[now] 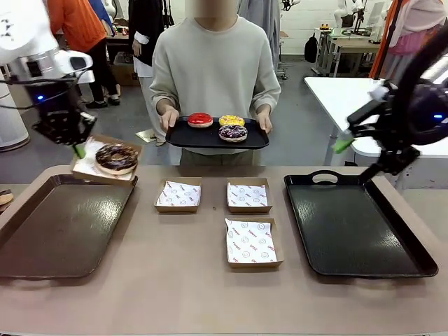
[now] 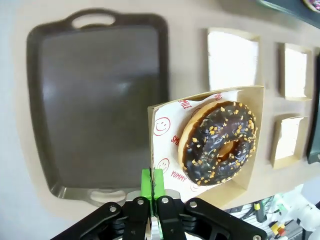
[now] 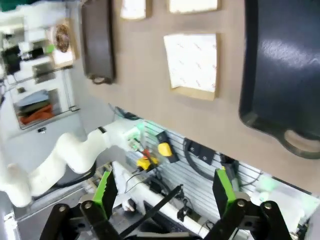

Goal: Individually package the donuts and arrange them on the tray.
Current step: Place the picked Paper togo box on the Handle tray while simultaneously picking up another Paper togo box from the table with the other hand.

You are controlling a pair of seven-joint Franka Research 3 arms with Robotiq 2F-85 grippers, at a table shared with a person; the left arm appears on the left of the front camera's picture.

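Left gripper (image 2: pixel 154 184) clamped shut on box (image 2: pixel 257 115) rim, so I hold chocolate donut (image 2: pixel 218 142) untouched above brown tray (image 2: pixel 100 100) edge. Right gripper (image 3: pixel 163 180) wide open, empty, moving clear. Other donuts (image 1: pixel 232 120) wait on person's tray (image 1: pixel 183 140).

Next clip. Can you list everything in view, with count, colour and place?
Table: one, tan.
Brown tray: one, table left.
Black tray: one, table right.
Held box: one, cardboard, paper-lined, raised by brown tray's far edge.
Chocolate donut: one, brown with sprinkles, in held box.
Person's tray: one, black, held beyond the table.
Other donuts: three; red donut, yellow donut, purple donut, on person's tray.
Empty boxes: three, cardboard with white paper, table middle.
Person's hands: two, at the held tray's ends.
Left gripper: one, black, shut on held box.
Right gripper: one, black, open, raised at right.
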